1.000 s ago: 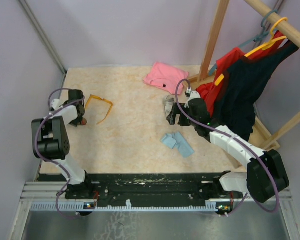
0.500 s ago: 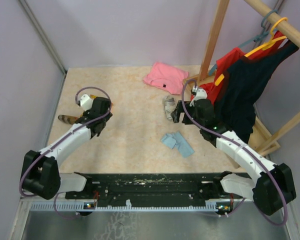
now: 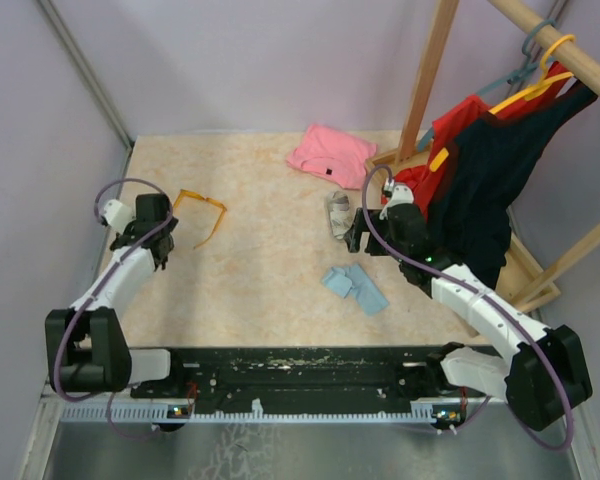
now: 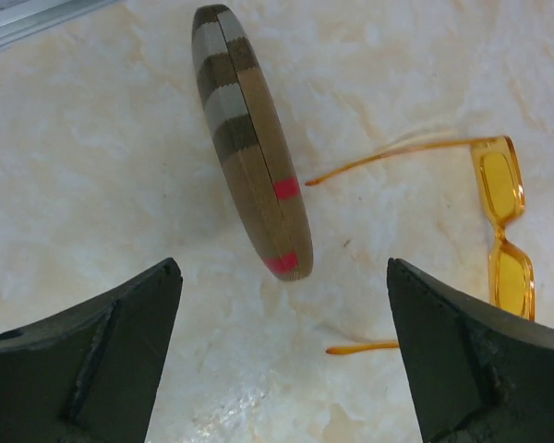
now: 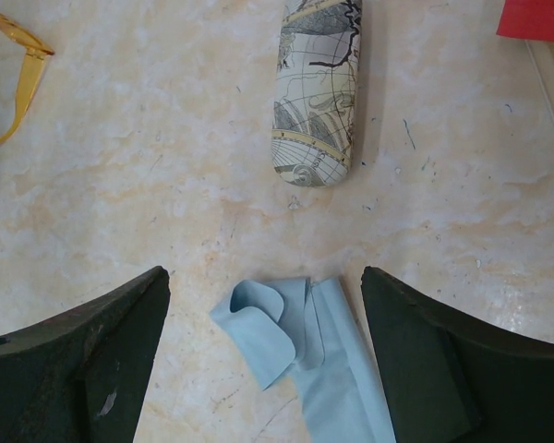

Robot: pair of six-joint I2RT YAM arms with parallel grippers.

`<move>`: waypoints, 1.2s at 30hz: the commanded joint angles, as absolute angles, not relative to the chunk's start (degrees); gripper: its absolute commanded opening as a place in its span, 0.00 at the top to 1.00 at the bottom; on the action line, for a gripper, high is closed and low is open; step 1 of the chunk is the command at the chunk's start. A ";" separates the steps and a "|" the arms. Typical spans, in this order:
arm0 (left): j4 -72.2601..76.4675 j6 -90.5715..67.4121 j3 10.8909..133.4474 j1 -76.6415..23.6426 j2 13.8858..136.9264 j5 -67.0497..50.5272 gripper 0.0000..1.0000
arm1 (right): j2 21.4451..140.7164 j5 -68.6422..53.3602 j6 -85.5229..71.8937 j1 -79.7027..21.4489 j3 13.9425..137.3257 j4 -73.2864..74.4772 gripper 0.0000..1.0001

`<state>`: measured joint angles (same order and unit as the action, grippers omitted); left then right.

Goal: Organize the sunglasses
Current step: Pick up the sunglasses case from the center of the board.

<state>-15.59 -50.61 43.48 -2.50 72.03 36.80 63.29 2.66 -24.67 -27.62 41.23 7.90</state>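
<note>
The orange-amber sunglasses (image 3: pixel 201 211) lie open on the table at the back left. They also show at the right of the left wrist view (image 4: pixel 503 221) and at the top-left corner of the right wrist view (image 5: pixel 14 55). My left gripper (image 3: pixel 158 245) is open and empty (image 4: pixel 282 369), just left of the glasses. It hovers over bare table in front of a brown striped case (image 4: pixel 249 138). My right gripper (image 3: pixel 352 236) is open and empty (image 5: pixel 263 369), above a light blue cloth (image 5: pixel 295 355). The red sunglasses are out of view.
A grey map-patterned case (image 3: pixel 338 212) lies beside the right gripper and shows in the right wrist view (image 5: pixel 319 92). Light blue cloths (image 3: pixel 355 288) lie mid-table. A pink garment (image 3: pixel 330 152) lies at the back. A wooden rack with hanging clothes (image 3: pixel 480 170) stands at the right.
The left arm swung right over the orange glasses half a second ago and is now back at the left beside them. The right gripper has shifted only slightly.
</note>
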 commanded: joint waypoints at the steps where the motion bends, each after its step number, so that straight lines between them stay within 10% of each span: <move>1: -19.15 -54.62 48.86 1.36 78.44 38.87 0.00 | 63.30 1.07 -24.88 -27.77 42.98 7.11 0.16; 10: -15.64 -56.78 53.99 5.13 90.77 37.45 0.05 | 60.67 0.89 -24.07 -27.77 43.16 10.99 0.16; 28: -15.16 -58.55 54.23 7.54 95.42 37.16 0.59 | 60.85 0.97 -24.61 -27.75 43.24 10.28 0.16; 36: -15.93 -55.80 53.12 5.73 84.06 32.48 0.66 | 60.15 2.41 -23.64 -27.77 44.08 10.54 0.16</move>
<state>-16.86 -57.08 53.25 6.87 92.20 35.53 61.80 0.86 -24.58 -27.62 41.23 12.03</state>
